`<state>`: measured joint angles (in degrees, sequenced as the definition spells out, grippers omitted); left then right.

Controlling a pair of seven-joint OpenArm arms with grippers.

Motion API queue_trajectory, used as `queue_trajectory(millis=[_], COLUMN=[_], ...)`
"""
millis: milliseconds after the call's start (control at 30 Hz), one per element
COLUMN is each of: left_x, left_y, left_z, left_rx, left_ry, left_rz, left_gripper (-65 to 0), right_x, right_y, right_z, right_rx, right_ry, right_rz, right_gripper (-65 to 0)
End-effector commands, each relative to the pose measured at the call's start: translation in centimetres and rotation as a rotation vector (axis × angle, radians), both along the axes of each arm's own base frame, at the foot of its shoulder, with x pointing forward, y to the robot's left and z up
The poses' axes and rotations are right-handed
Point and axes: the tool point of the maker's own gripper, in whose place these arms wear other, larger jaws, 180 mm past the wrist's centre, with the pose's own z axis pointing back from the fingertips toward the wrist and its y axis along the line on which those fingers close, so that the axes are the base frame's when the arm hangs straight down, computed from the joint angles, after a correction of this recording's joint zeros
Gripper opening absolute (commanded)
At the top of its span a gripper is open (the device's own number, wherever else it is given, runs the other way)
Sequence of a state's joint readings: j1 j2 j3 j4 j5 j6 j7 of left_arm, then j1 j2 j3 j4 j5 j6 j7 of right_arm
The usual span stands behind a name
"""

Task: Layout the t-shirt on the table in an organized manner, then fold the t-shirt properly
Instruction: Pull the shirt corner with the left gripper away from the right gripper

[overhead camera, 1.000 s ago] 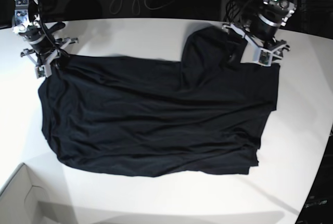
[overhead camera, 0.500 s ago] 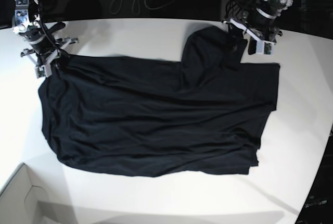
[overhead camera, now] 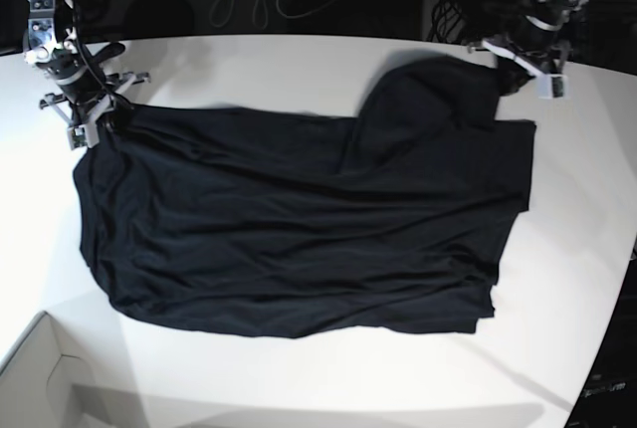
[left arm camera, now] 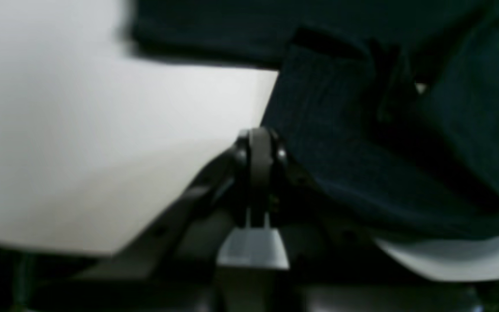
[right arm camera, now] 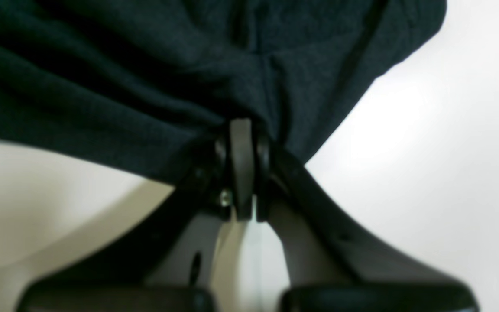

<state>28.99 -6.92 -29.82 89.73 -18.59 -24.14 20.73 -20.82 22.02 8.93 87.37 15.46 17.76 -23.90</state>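
Right now my right gripper (overhead camera: 97, 117) sits at the far left corner of the t-shirt (overhead camera: 299, 229) as the base view shows it, and its jaws are clamped together on a bunch of the black cloth. From the right wrist view the fabric gathers into folds just above my right gripper (right arm camera: 241, 130), with the white tabletop (right arm camera: 427, 151) bright on one side.

My left gripper (overhead camera: 520, 72) is at the far right corner of the shirt in the base view, near the back edge of the tabletop (overhead camera: 249, 60). Its jaws are pressed together too. From the left wrist view my left gripper (left arm camera: 260, 138) meets the edge of a raised flap of the t-shirt (left arm camera: 362, 151); the picture is blurred, so I cannot tell how much cloth is caught between the jaws, though the cloth rises toward it.

The shirt lies spread across the middle of the tabletop, mostly flat with long shallow wrinkles. Its far right part is humped up and drawn toward my left gripper. A pale cardboard box (overhead camera: 40, 378) corner shows at the near left edge, apart from the shirt.
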Motion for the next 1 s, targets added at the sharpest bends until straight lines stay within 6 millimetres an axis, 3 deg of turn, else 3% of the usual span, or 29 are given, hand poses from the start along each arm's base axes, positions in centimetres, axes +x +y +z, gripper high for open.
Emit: queue_trajectory(millis=[0, 133, 267, 500, 833, 967], left_x=[0.1, -0.2, -0.4, -0.3, 0.2, 0.2], left_y=[1.1, 4.1, 5.7, 8.5, 10.6, 10.9], left_z=[0.7, 2.0, 2.6, 4.1, 5.5, 5.8], left_rx=[0.016, 0.045, 0.069, 0.106, 0.14, 0.148], left_ry=[-0.021, -0.05, -0.064, -0.102, -0.139, -0.142], left_rz=[0.017, 0.097, 0.134, 0.208, 0.246, 0.246], left_gripper=[-64.6, -65.0, -65.0, -65.0, -65.0, -65.0], right_x=[-1.9, -2.1, -2.4, -3.9, -4.3, -4.0], right_y=[-0.1, 0.8, 2.0, 2.3, 1.1, -0.2], right_z=[-1.5, -1.8, -2.2, -2.7, -2.5, -2.0], right_rx=[-0.019, 0.004, 0.025, 0.031, 0.001, -0.013], right_ry=[0.1, 0.101, 0.11, 0.136, 0.145, 0.129], right_rz=[0.009, 0.003, 0.015, 0.016, 0.022, -0.012], right_gripper=[-65.0, -65.0, -65.0, -65.0, -65.0, -65.0])
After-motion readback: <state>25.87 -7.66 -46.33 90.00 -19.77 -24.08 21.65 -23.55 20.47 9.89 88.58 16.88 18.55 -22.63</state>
